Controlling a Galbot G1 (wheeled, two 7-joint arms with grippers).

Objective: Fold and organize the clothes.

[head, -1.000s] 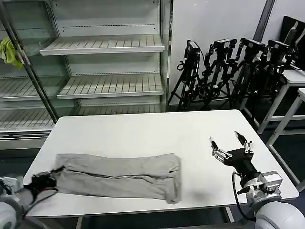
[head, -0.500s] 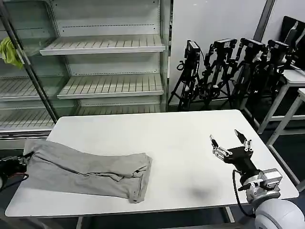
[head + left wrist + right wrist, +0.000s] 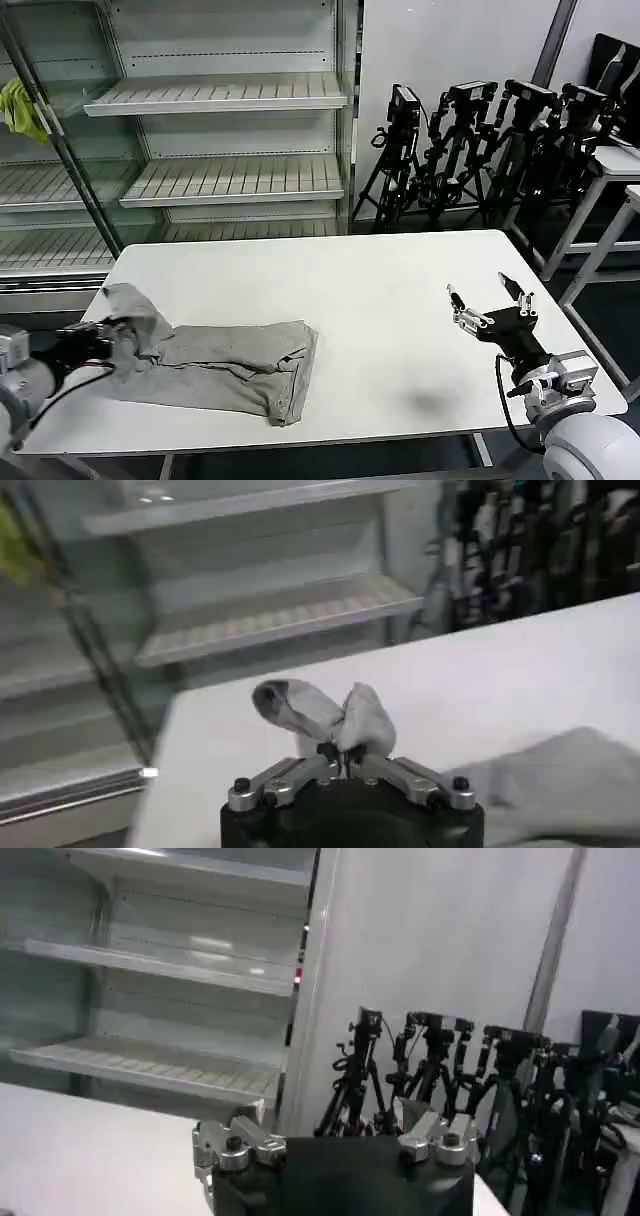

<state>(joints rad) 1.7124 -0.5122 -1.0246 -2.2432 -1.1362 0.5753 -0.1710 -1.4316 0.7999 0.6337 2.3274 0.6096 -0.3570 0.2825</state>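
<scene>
Grey garment [image 3: 225,365] lies bunched on the near-left tabletop [image 3: 380,290]. My left end effector [image 3: 98,343] is clamped on its left end, cloth lifted. My right end effector [image 3: 492,305] hovers near-right, fingers spread wide, empty.

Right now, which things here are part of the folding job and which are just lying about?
Job: grey garment; left gripper shut on its edge; right gripper, open, waiting over the table.
Lying about: yellow-green rag; shelves; tripods.
</scene>
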